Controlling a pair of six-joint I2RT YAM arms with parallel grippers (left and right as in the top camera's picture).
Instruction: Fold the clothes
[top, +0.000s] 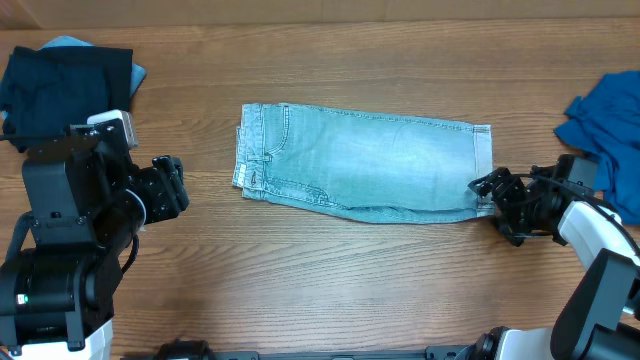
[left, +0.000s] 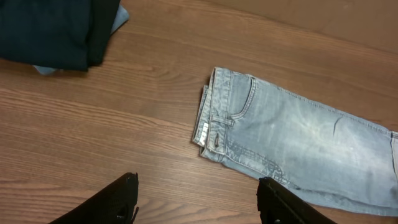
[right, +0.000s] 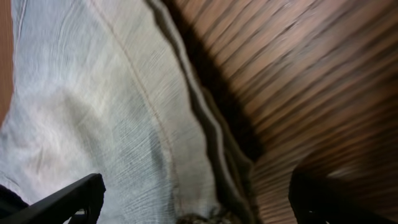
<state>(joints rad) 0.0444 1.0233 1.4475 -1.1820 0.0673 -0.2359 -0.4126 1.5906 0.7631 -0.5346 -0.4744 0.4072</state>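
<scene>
We find the pale denim shorts (top: 365, 162) lying flat at the centre of the desk (top: 300, 290) in the overhead frame, doubled over lengthwise, waistband toward the left of the frame and hems toward the right. The right hand (top: 492, 192) sits at the hem end, released, its fingers (right: 68, 199) spread wide with the hem edge beneath them. The left hand (top: 176, 188) stands left of the waistband, apart from it, fingers (left: 118, 199) spread with only bare desk between. A dark navy garment (top: 65, 85) lies at upper left, a royal-blue garment (top: 605, 125) at the right edge.
</scene>
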